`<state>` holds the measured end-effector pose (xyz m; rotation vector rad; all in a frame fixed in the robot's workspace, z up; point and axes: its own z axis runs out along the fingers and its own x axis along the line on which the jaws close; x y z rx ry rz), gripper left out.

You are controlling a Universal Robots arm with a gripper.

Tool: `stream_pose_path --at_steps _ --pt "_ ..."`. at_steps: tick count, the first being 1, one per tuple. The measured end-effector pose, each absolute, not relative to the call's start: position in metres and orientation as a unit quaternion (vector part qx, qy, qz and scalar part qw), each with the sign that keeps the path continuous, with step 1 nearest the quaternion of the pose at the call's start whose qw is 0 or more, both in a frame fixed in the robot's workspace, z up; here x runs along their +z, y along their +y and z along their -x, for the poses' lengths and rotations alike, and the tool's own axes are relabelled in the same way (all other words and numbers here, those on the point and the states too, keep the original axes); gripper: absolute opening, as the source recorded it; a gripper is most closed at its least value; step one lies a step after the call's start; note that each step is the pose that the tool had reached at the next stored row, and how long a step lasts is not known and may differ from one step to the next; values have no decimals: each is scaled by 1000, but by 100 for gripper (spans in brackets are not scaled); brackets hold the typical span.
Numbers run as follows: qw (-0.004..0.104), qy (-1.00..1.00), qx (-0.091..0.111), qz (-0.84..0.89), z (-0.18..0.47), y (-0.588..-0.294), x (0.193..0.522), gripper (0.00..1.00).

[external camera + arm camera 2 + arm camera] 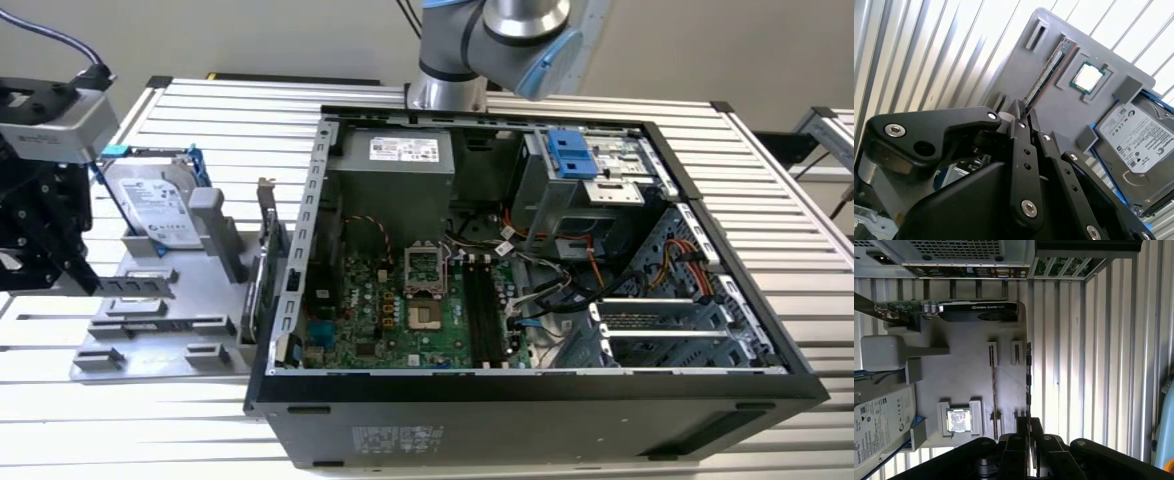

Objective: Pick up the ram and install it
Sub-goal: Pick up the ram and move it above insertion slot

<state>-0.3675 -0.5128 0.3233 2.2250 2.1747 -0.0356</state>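
Observation:
The ram (1046, 75) is a long thin stick held on edge in my gripper above the grey fixture plate (1019, 65). In the first wrist view the ram (1028, 375) shows edge-on along the plate's border. My gripper (1025, 116) sits at the stick's near end, its two black fingers close together with the ram's end between them. In the first wrist view the gripper (1029, 429) straddles that same end. In the exterior view the gripper (80, 283) hangs over the fixture at the exterior view's left, with the ram (136, 284) in its fingers.
A silver hard drive (1134, 145) and a square processor chip (1086, 77) rest on the same plate. A graphics card (974, 310) stands at its side next to the computer case. The open computer case (307, 300) fills the exterior view's middle, its black motherboard slots (483, 310) exposed.

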Motion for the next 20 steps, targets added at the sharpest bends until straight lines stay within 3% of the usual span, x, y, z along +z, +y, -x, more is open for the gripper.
stream_pose_path --at_steps 20 --pt "15 691 -12 -722 368 -513 342 0"
